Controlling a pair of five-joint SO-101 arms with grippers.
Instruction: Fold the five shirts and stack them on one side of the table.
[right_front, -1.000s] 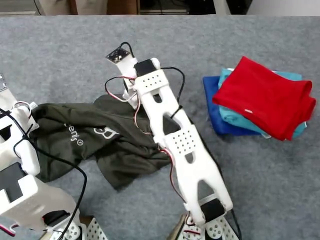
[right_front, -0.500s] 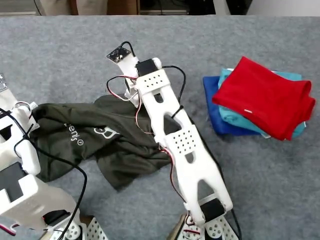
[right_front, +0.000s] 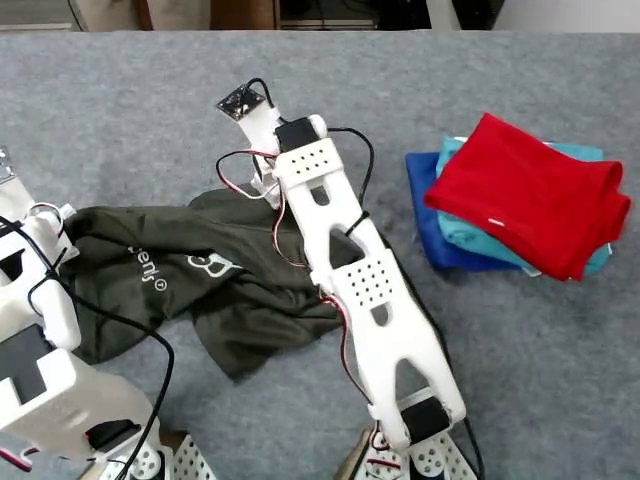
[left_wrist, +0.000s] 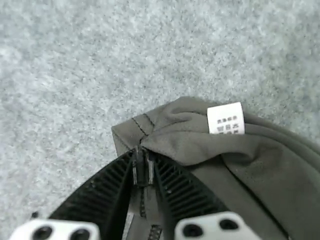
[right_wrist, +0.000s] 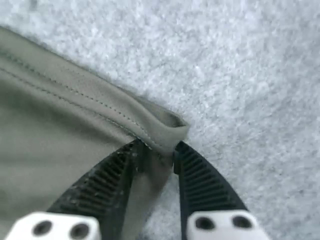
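Observation:
A dark olive shirt (right_front: 200, 275) lies crumpled on the grey table, left of the middle. My left gripper (left_wrist: 142, 167) is shut on a corner of its edge, near a white label (left_wrist: 226, 118); in the high view it sits at the shirt's left end (right_front: 62, 224). My right gripper (right_wrist: 155, 151) has the shirt's stitched hem (right_wrist: 150, 127) between its closing black fingers, at the shirt's far edge (right_front: 258, 182). A folded red shirt (right_front: 525, 190) tops a stack on teal (right_front: 462, 232) and blue (right_front: 430, 225) shirts at the right.
The grey felt table (right_front: 120, 110) is bare along the far side and in the near right part. The right arm's white links (right_front: 350, 270) cross over the olive shirt's right end. Loose cables (right_front: 235, 165) hang by the wrist.
The right arm's wrist has shifted slightly. The olive shirt and the left arm look unchanged.

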